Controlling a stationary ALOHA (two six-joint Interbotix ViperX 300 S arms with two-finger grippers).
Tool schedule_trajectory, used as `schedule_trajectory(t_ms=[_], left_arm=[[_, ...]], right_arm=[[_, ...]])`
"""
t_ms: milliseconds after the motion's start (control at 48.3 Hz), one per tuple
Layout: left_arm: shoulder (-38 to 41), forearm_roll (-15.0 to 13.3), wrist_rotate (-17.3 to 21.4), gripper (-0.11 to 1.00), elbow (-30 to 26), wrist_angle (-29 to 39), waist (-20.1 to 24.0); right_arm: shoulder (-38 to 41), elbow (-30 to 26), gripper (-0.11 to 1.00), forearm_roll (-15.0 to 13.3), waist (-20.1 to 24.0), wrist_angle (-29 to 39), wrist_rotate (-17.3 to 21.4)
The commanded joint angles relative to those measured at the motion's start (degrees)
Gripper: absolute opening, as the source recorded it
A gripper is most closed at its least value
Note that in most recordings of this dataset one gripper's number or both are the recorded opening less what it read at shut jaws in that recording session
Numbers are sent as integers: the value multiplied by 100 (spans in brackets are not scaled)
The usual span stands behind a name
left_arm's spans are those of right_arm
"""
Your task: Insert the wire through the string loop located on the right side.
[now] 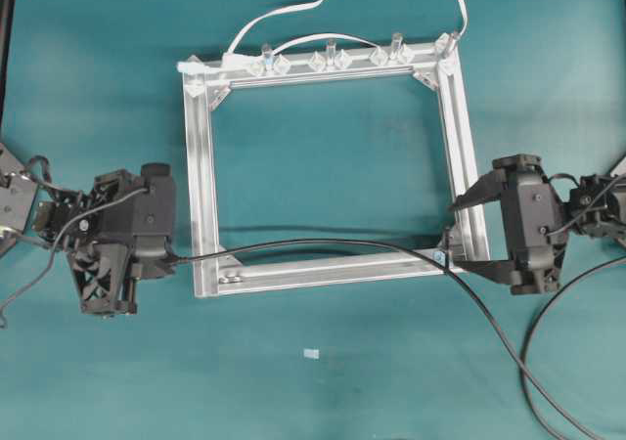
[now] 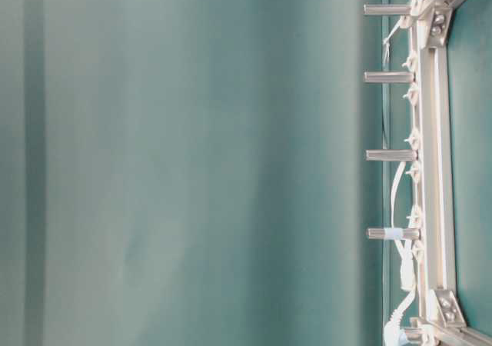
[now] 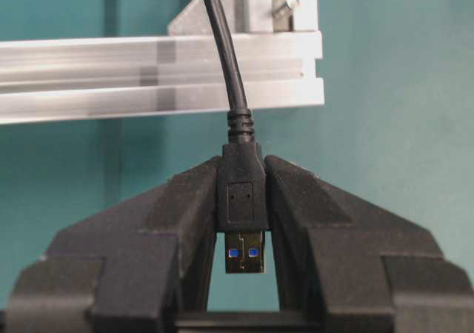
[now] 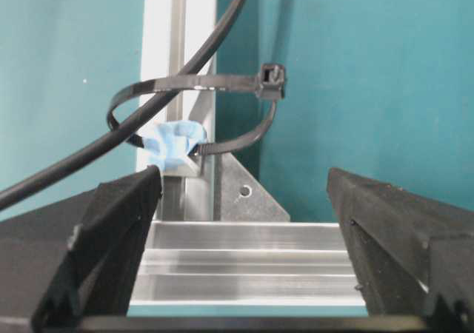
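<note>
The wire [image 1: 323, 244] is a thin black cable ending in a USB plug [image 3: 243, 211]. My left gripper [image 1: 172, 257] [image 3: 243, 200] is shut on the plug's black body, and the metal tip points back between the fingers. From there the wire crosses the frame's near rail to the right corner, then trails off to the lower right. The string loop [image 4: 215, 83] [image 1: 442, 254] stands on that corner with a pale-blue bit [image 4: 174, 144] at its base. The wire [image 4: 89, 159] appears to pass through it. My right gripper [image 1: 468, 233] [image 4: 241, 192] is open just outside the right rail, holding nothing.
A square aluminium frame [image 1: 201, 166] lies flat on the teal table. Clear clips and short upright posts [image 2: 388, 77] line its far rail, with a white cable [image 1: 293, 10] threaded along them. A small pale scrap [image 1: 311, 353] lies on the table in front of the frame.
</note>
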Motion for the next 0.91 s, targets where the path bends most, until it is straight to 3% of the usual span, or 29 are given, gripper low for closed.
schedule_trajectory(t_ms=[0,434,621,662,745,890], left_arm=[[26,-9,-70,20,-35,0,-44],[290,0,-62,21,-193,176,-44],[290,26,-26,72,-193,185,-44],[281,26,-18,78,-193,176,-44],[264,35,0,66,-185,185,-44],[141,88,0,68,-193,185,-35]], right_arm=[[-35,-97,95,-9,9,-26,-9],[-35,-123,95,-9,9,-26,-9],[-35,-105,95,-9,9,-26,-9],[-44,-105,95,-9,9,-26,-9],[-62,-105,95,-9,9,-9,-9],[-185,-88,95,-9,9,-9,-9]])
